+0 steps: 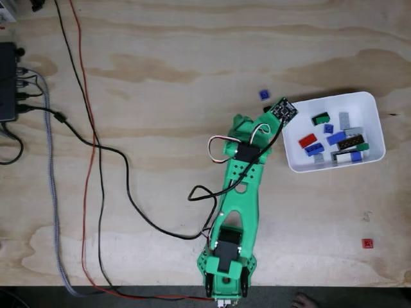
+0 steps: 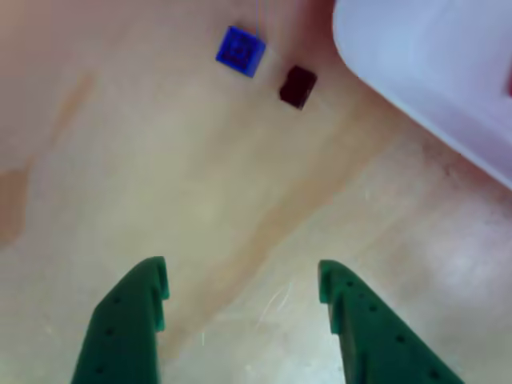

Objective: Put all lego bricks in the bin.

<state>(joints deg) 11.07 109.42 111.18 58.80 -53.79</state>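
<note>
A small blue studded plastic lego brick (image 2: 240,50) lay on the pale plywood table (image 1: 160,96), a dark little brick (image 2: 298,86) just beside it, both near the rounded corner of the shallow white plastic bin (image 2: 416,72), which already held many bricks. The green two-finger gripper (image 2: 244,284) hovered short of them, jaws spread and empty. This looked like an approach; next it would need to advance and straddle one brick.
</note>
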